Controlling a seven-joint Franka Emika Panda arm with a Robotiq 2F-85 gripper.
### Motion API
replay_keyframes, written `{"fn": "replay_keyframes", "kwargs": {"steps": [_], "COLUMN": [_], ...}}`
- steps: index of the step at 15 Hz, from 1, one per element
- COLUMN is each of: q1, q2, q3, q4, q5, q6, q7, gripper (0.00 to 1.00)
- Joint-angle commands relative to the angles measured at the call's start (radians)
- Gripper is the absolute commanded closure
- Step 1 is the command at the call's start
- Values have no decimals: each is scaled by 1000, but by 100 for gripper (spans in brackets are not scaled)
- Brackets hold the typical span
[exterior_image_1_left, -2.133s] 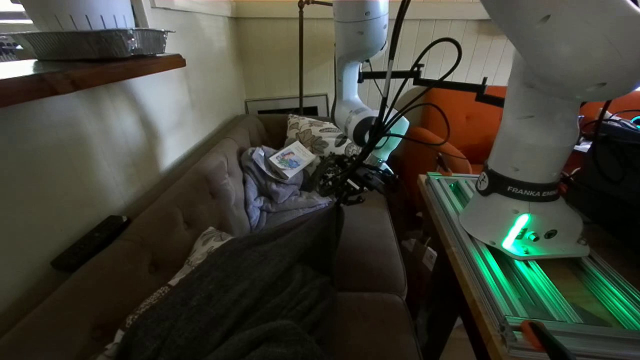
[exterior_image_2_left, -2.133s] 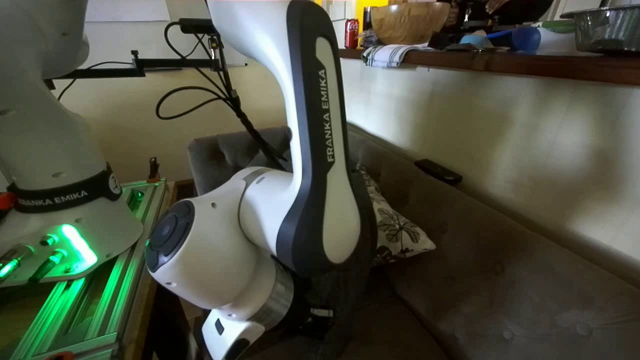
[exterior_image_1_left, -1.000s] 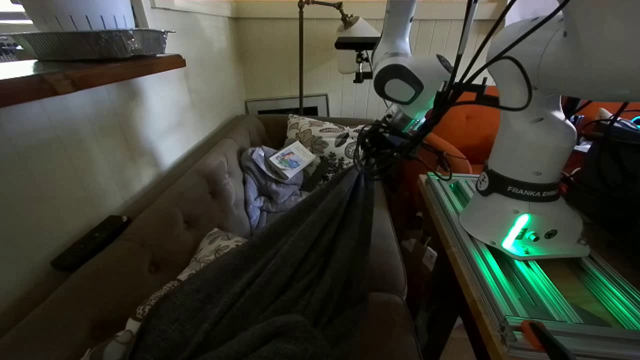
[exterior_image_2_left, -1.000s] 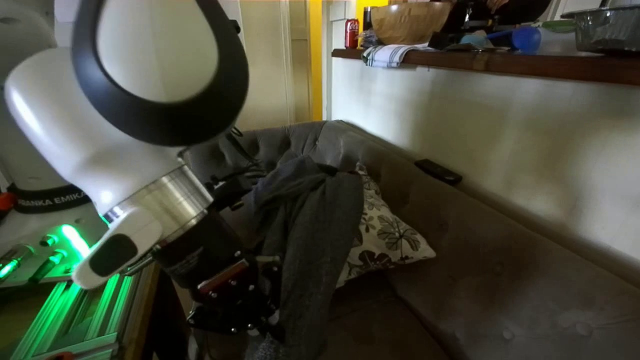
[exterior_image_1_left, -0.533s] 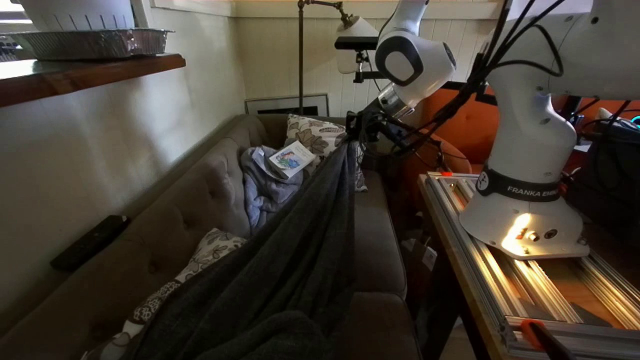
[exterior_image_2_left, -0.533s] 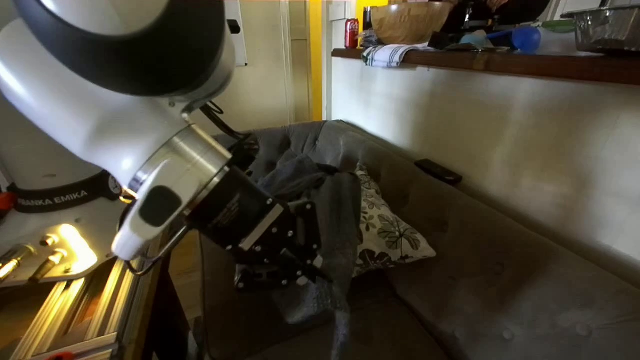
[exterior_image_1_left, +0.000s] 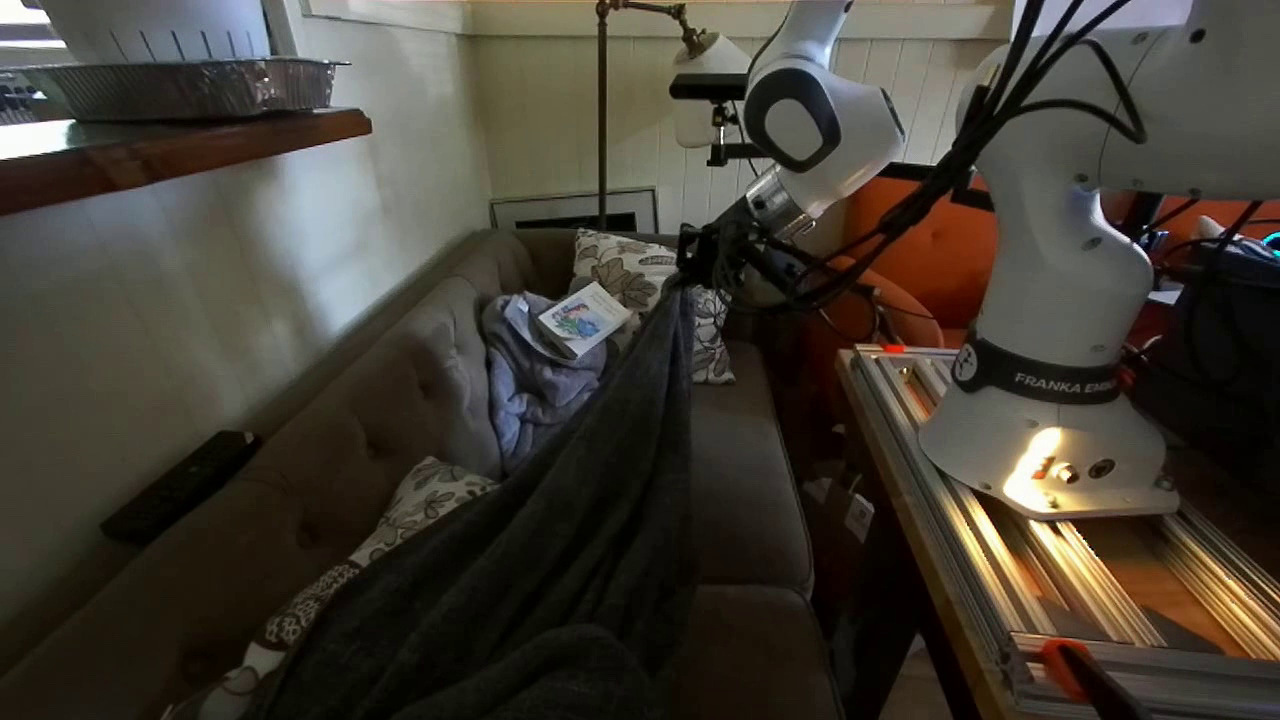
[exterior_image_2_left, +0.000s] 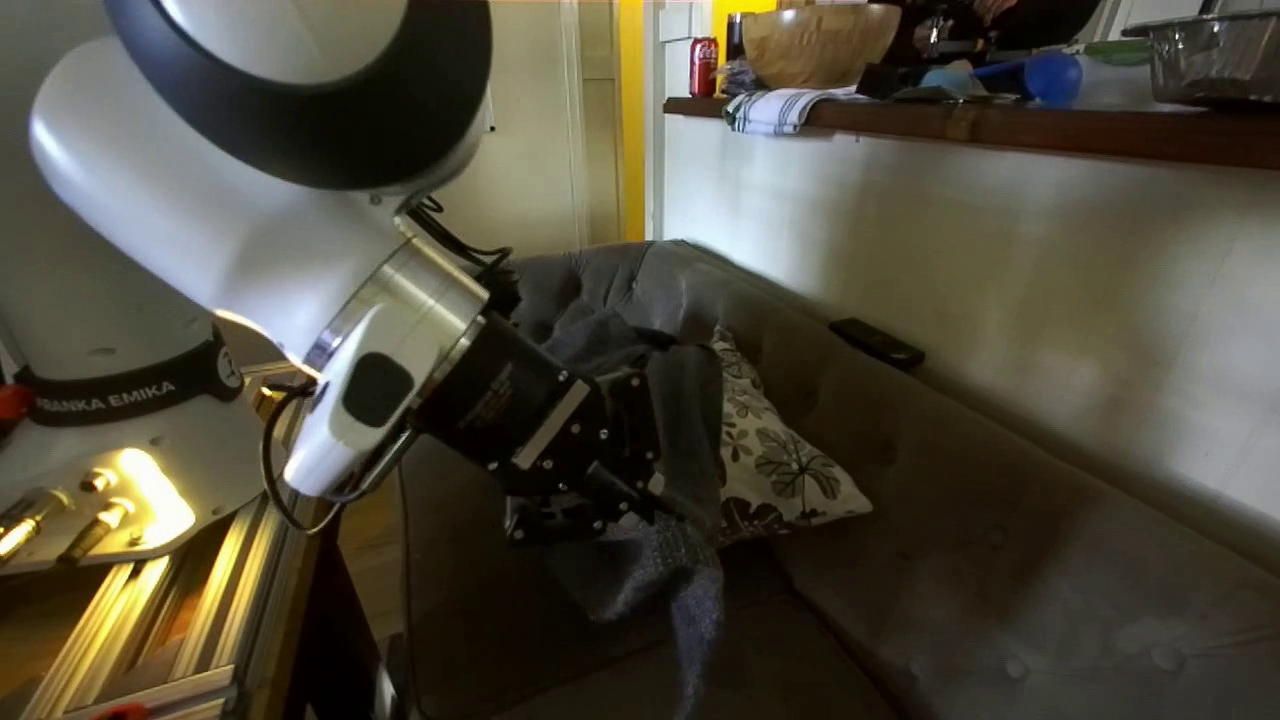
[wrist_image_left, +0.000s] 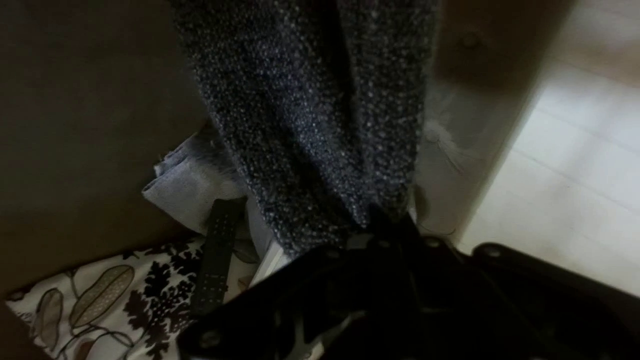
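A dark grey blanket (exterior_image_1_left: 590, 520) hangs in folds from my gripper (exterior_image_1_left: 688, 268) over the sofa. Its lower part lies on the seat and over a patterned pillow (exterior_image_1_left: 435, 490). In the other camera pictures, the blanket (exterior_image_2_left: 690, 430) is bunched at the gripper (exterior_image_2_left: 655, 500), and a loose end hangs below. In the wrist view the black fingers (wrist_image_left: 382, 230) are closed together at the edge of the speckled blanket (wrist_image_left: 320, 125). The pinched part between the fingertips is hidden. The gripper is raised well above the sofa seat.
The tufted sofa (exterior_image_1_left: 740, 470) runs along a wall. A second patterned pillow (exterior_image_1_left: 630, 265), a light grey blanket (exterior_image_1_left: 540, 390) and a book (exterior_image_1_left: 583, 318) lie at its far end. A black remote-like object (exterior_image_1_left: 180, 485) rests on the backrest. The robot's table (exterior_image_1_left: 1080, 570) stands alongside.
My gripper has risen from near the seat, pulling the blanket up into a stretched slope; in the last half second it moved only slightly. The base light changed from green to yellowish white.
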Motion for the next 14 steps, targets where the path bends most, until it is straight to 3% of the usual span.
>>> {"fn": "replay_keyframes", "kwargs": {"steps": [1, 2, 6, 11, 14], "q1": [85, 87, 151, 238, 327], "q2": [-82, -87, -158, -243, -258], "q3": [84, 107, 260, 503, 656], "q4": [26, 34, 70, 120, 156], "q5": [64, 13, 13, 12, 12], "q6": [10, 5, 72, 220, 307], "q7": [-113, -98, -191, -227, -186], "gripper": [99, 99, 99, 99, 99]}}
